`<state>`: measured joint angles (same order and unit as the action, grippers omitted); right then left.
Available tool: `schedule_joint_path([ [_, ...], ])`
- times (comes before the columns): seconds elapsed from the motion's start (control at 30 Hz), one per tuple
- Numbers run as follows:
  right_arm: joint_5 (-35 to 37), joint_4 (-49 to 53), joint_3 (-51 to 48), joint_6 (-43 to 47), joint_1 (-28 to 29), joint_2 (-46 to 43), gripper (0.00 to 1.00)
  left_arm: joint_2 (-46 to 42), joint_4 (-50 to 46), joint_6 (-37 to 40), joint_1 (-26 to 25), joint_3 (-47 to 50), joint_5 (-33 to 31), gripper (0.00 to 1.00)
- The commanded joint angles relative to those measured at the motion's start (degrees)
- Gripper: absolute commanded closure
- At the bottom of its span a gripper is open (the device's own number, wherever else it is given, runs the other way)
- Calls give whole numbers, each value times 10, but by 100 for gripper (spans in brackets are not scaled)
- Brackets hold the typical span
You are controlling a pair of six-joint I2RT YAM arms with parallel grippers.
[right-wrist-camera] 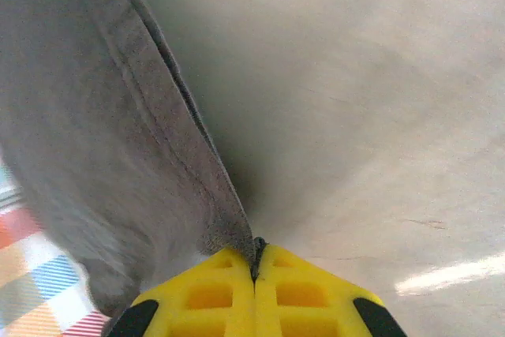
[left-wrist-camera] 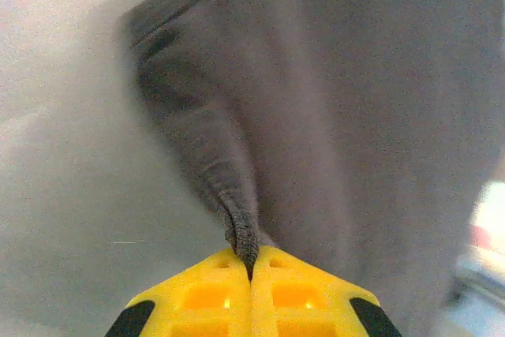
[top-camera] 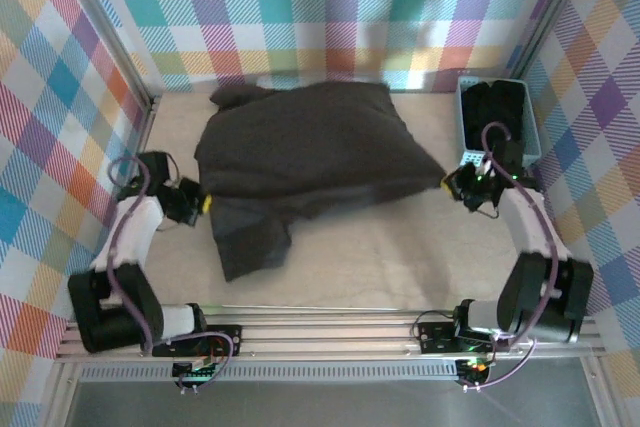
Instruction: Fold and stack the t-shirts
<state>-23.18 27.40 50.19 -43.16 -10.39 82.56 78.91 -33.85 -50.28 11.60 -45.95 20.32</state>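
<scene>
T-shirt (top-camera: 310, 147) stretched from left gripper (left-wrist-camera: 252, 262), pinching a bunched fold, to right gripper (right-wrist-camera: 254, 254), pinching a hemmed edge; bare tabletop (right-wrist-camera: 379, 116) ahead of right gripper.

t-shirt (top-camera: 310, 142): charcoal | basket (top-camera: 465, 125): light blue | walls (top-camera: 330, 7): pastel plaid (rainbow checks) | table (top-camera: 380, 257): beige

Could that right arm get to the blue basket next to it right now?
Probably yes for reach: the basket sits just beyond the right gripper with nothing between them. But that gripper is shut on the t-shirt at its edge, so it would have to let go first.
</scene>
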Motion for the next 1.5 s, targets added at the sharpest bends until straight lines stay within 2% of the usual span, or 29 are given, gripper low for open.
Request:
schedule_joint_path([
  [0.0,-18,-45,25,39,9,63,100,8,59,42,-6,11,4,100],
  [0.13,32,-13,22,47,27,83,100,26,68,49,-14,45,0,100],
  [0.3,134,34,-15,24,26,0,100,17,71,52,-26,61,-10,100],
  [0.37,144,34,-31,17,26,-30,100,14,60,52,-33,61,-16,100],
  [0.47,142,50,-40,12,26,-44,100,-23,27,50,-37,67,-57,100],
  [0.57,156,60,-55,8,27,-58,100,-87,-21,49,-37,76,-126,100],
  [0.7,163,64,-69,6,27,-75,100,-136,-55,54,-37,80,-172,100],
  [0.73,160,64,-70,7,27,-74,100,-138,-65,59,-37,76,-182,94],
  [0.83,145,55,-73,15,27,-63,100,-145,-50,82,-40,79,-155,43],
  [0.87,137,52,-71,20,27,-57,100,-146,-63,87,-46,75,-152,31],
  [0.9,129,55,-66,26,27,-50,100,-149,-87,91,-53,70,-151,28],
  [1.0,116,58,-59,32,27,-44,100,-185,-155,69,-93,80,-149,33],
  [1.13,110,58,-53,33,27,-44,100,-263,-202,-21,-205,137,-173,47],
  [1.2,108,58,-52,31,27,-44,100,-285,-225,-57,-244,160,-197,53],
  [1.3,107,58,-48,31,27,-42,100,-312,-228,-100,-275,203,-218,54],
  [1.47,109,62,-44,32,27,-44,100,-287,-139,-129,-303,239,-186,50],
])
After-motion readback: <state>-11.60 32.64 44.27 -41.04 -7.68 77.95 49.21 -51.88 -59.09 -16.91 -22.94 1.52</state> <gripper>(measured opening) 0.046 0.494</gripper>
